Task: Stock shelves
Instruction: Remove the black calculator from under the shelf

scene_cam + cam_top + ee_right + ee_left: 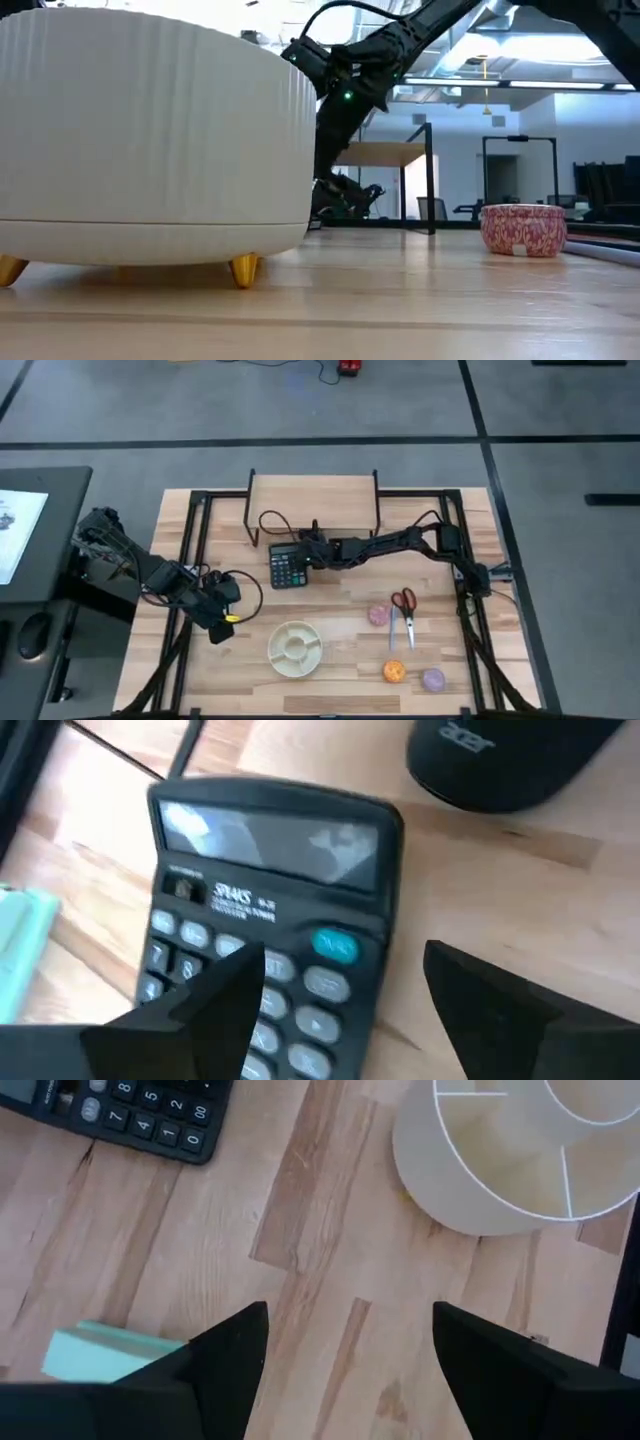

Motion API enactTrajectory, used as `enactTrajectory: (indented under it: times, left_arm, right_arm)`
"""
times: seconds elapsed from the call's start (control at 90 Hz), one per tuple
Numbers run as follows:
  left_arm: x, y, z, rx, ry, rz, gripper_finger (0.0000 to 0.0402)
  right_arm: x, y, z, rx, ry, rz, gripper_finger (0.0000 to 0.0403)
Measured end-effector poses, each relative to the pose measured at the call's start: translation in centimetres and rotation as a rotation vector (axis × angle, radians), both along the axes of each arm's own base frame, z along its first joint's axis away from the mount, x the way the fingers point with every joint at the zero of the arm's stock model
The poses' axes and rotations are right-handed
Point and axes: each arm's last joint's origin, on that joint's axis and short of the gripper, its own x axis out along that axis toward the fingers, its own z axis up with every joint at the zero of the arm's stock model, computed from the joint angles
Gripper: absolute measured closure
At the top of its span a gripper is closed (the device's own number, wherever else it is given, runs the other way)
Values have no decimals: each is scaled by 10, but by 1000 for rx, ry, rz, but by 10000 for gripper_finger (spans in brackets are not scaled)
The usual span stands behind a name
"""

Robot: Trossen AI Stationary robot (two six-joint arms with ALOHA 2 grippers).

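Observation:
The shelves (312,500), a light-wood plank on thin black legs, stand at the table's far middle. In front of them a black calculator (290,568) lies flat on the table. My right gripper (345,960) hangs open just above the calculator (265,920). One finger is over the keys and the other is past its side edge. A black mouse (500,760) lies beyond it. My left gripper (350,1312) is open over bare wood at the table's left, between a pale green pad (100,1355) and a white divided bowl (520,1150).
The white divided bowl (295,647) stands on small gold feet at the near middle. Red-handled scissors (404,610), a pink round thing (378,614), an orange one (394,671) and a purple one (433,679) lie to the right. A cable (270,525) loops by the shelves.

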Motion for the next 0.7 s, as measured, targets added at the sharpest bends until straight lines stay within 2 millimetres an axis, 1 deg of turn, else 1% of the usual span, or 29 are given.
enactTrajectory:
  times: [0.122, 0.289, 0.589, 0.7]
  left_arm:
    - [0, 0, 0, 6, -1, -8, 144]
    - [0, 0, 0, 7, -1, -9, 144]
    - [0, 0, 0, 7, -1, -9, 144]
    - [0, 0, 0, 6, -1, -9, 144]
  right_arm:
    - [2, -10, 3, 7, -42, 17, 137]
    - [3, -19, 5, -9, -68, 20, 137]
    - [2, -20, 3, -29, -50, 35, 137]
    - [3, -15, 3, -32, -51, 45, 137]
